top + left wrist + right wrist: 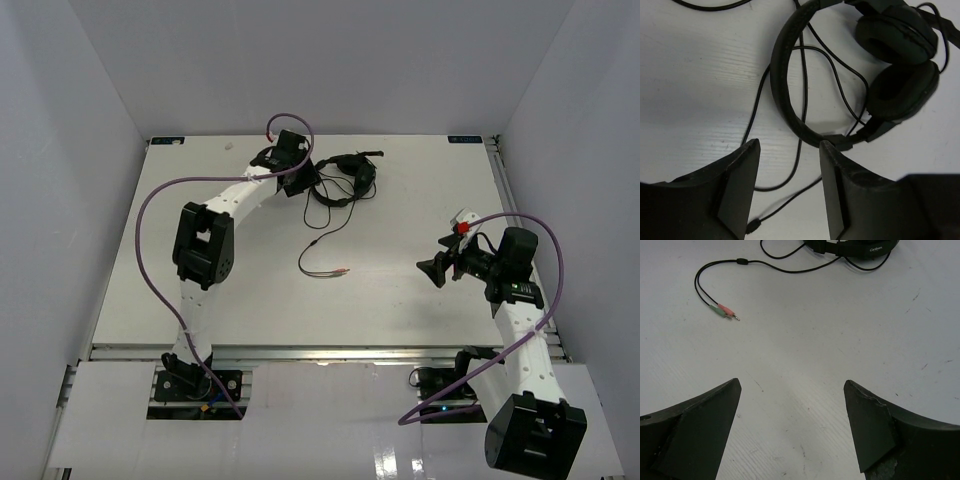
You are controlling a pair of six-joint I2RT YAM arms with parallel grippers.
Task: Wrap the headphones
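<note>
The black headphones [350, 172] lie at the far middle of the white table [420, 190]. In the left wrist view the headband [781, 85] curves to two padded earcups [904, 87] at the right. The thin black cable [322, 225] runs toward me and ends in pink and green plugs [343, 271], which also show in the right wrist view [722, 311]. My left gripper [789, 145] is open a little way above the table beside the headband, with loose cable [801, 135] lying below its fingers. My right gripper [792, 384] is open and empty over bare table, well to the right of the plugs [435, 270].
Thick purple robot cables [150, 215] arc over both arms. White walls close in the table on the left, back and right. A metal rail [320, 352] runs along the near edge.
</note>
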